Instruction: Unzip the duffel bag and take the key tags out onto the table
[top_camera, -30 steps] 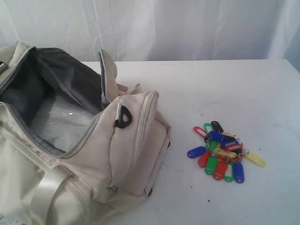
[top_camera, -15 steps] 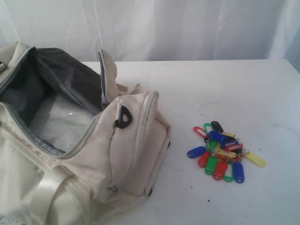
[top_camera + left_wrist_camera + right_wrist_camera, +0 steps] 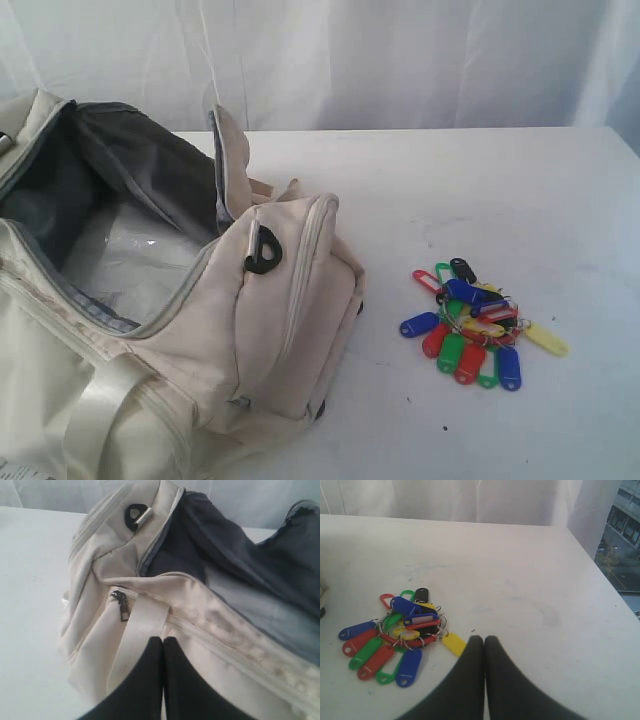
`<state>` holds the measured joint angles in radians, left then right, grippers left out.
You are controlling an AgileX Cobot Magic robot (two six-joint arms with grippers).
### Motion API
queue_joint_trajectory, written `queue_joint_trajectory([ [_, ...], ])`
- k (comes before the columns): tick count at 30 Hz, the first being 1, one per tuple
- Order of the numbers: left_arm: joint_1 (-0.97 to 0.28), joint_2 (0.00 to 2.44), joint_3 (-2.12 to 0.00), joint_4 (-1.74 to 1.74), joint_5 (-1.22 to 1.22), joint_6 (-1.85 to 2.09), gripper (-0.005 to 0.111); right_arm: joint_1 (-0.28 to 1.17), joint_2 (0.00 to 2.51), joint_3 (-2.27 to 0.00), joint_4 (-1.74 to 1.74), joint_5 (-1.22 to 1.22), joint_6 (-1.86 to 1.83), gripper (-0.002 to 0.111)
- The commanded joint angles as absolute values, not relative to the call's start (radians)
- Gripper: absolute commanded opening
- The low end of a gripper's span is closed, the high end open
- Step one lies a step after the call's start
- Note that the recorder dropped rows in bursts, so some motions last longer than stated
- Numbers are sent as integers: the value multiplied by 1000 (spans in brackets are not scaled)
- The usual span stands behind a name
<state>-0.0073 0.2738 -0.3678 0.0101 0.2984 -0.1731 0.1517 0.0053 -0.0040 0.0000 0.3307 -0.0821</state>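
Left gripper [image 3: 162, 642]: black jaws pressed together with nothing between them, poised over the side of the bag [image 3: 290, 330], close to its shiny strap [image 3: 142, 625].
Right gripper [image 3: 484, 641]: jaws closed tight and empty, tips close to the yellow tag at the edge of the key tags [image 3: 475, 325].
Bag: cream fabric, at 8 o'clock in the exterior view; main zip undone, mouth gaping, grey lining [image 3: 120, 170] showing, clear plastic [image 3: 130, 255] inside.
Bag end: black ring [image 3: 265, 250] on top; a side pocket's zip pull [image 3: 121, 607] hangs down.
Key tags: out on the table [image 3: 500, 180], at 3 o'clock from the bag end and apart from it; red, green, blue, yellow and black, bunched on metal rings.
Table: white, with a dark speck at 7 o'clock from the tags.
Curtain [image 3: 400, 60]: white, at 12 o'clock behind the table.
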Motion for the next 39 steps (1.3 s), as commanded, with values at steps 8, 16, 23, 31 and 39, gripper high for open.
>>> queue_joint_trajectory([
  [8, -10, 226, -217, 155, 242, -107, 0, 156, 0, 0, 0, 320, -93, 0],
  [16, -10, 99, 0, 125, 52, -273, 0, 156, 0, 0, 0, 320, -93, 0],
  [23, -10, 40, 0, 143, 84, -284, 0, 156, 0, 0, 0, 320, -93, 0],
  [31, -10, 40, 0, 148, 239, -263, 0, 156, 0, 0, 0, 320, -93, 0],
  [39, -10, 40, 0, 143, 238, -236, 0, 156, 0, 0, 0, 320, -93, 0],
])
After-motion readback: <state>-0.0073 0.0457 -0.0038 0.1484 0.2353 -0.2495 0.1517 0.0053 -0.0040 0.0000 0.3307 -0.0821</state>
